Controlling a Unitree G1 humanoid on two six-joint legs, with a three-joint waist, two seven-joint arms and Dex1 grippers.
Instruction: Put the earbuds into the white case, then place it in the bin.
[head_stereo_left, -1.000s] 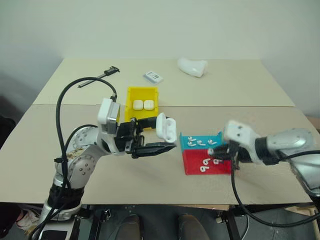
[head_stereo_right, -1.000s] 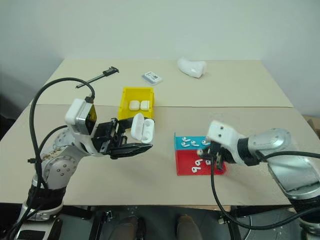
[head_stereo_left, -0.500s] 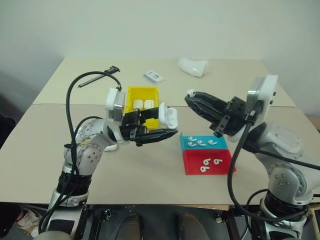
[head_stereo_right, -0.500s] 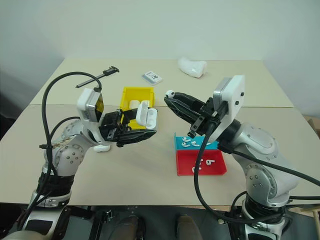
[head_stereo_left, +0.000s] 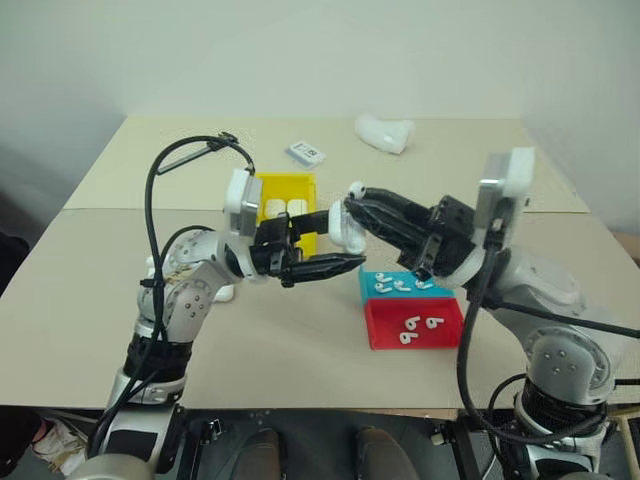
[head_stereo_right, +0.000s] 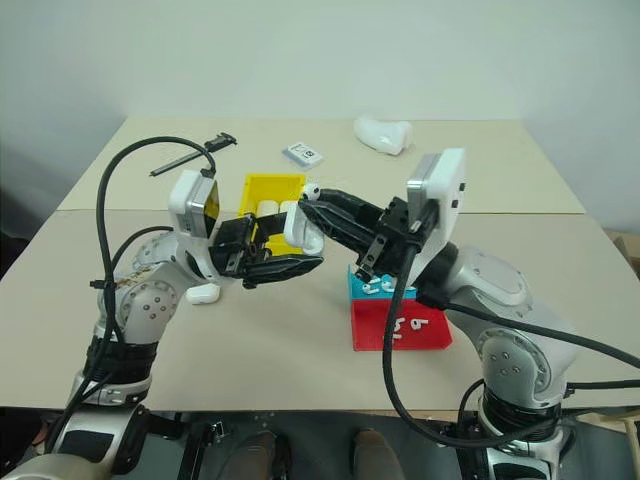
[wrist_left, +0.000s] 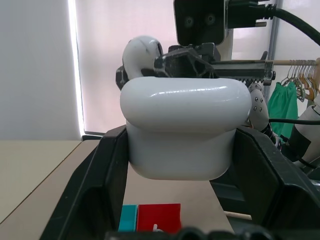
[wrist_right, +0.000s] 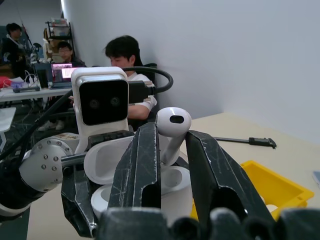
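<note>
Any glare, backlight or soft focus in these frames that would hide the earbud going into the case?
Left wrist view: bright window backlight behind the white case, with a glossy highlight along its lid, edges readable. Right wrist view: earbud sharp between the right gripper fingers; people behind are soft. Left eye view: even light, case at the left gripper small.

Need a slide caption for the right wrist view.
Right hand pinches an earbud above the open white case.

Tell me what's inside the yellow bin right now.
Two white cases lie side by side in the bin. The left gripper and its held case cover the bin's near part, so anything there is hidden.
</note>
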